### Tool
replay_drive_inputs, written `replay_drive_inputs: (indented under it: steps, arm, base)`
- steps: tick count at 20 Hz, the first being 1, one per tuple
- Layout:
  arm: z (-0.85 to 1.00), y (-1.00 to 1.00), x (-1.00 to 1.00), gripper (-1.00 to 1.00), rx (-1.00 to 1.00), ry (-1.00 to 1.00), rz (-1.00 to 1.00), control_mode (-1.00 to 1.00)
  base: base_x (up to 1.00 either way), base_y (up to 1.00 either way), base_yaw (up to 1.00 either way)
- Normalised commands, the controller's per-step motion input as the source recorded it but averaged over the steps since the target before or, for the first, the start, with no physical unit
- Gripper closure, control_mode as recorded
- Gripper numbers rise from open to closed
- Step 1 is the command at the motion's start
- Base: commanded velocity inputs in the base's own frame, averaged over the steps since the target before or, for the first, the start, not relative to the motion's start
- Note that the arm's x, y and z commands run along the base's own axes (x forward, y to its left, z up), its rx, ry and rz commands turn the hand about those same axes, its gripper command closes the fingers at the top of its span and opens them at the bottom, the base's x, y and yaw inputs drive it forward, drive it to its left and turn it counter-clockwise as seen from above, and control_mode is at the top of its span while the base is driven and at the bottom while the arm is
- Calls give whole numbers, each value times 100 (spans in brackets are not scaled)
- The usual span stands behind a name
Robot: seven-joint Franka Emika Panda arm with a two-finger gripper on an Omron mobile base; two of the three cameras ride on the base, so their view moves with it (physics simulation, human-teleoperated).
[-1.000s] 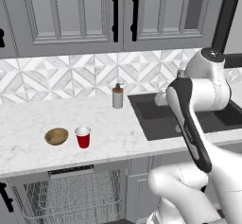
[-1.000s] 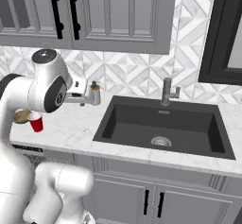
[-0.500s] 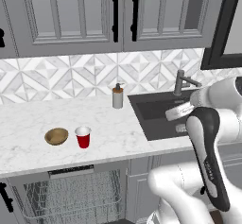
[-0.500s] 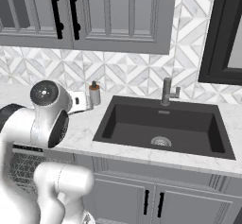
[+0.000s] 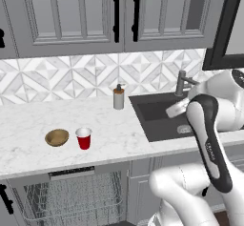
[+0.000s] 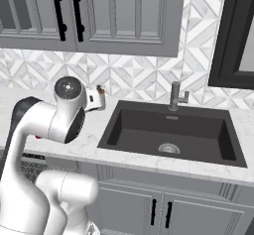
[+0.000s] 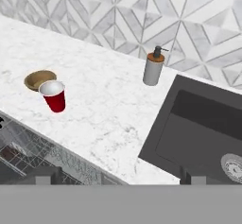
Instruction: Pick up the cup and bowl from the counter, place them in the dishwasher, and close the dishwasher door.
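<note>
The red cup [image 5: 84, 138] [image 7: 54, 96] stands upright on the white marble counter [image 5: 114, 134], just right of the tan bowl [image 5: 57, 137] [image 7: 38, 80]. The two sit close together. Below them the dishwasher [image 5: 71, 199] is open, and its white wire rack [image 7: 23, 154] shows. The dishwasher door is out of view. In the hand view my gripper [image 7: 116, 178] is open with nothing between its wide-apart dark fingertips [image 7: 191, 176]. It hangs high and well to the right of the cup, near the sink's left side.
A grey soap dispenser [image 5: 118, 97] [image 7: 153, 69] stands by the tiled backsplash. The dark sink [image 5: 162, 120] [image 6: 168, 130] with its faucet [image 6: 174, 96] lies to the right. My white arm [image 5: 209, 134] rises over the sink; grey wall cabinets [image 5: 119, 15] hang above.
My arm has swung down and to the right in the left base view, and the jaws stay wide. Cup, bowl and dispenser have not moved.
</note>
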Motion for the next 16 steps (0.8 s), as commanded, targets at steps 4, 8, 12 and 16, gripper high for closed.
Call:
replay_drive_inputs:
  steps: [4,8,12,16]
  arm:
    - [0,0,42,-100,-2,15,-13,-100]
    - [0,0,39,-100,-4,13,-4,-100]
    - [0,0,18,-100,-2,7,0,100]
    - [0,0,0,-100,0,0,0,100]
  base:
    - [0,0,0]
    - [0,0,0]
    - [28,-14,6]
    - [4,-67,60]
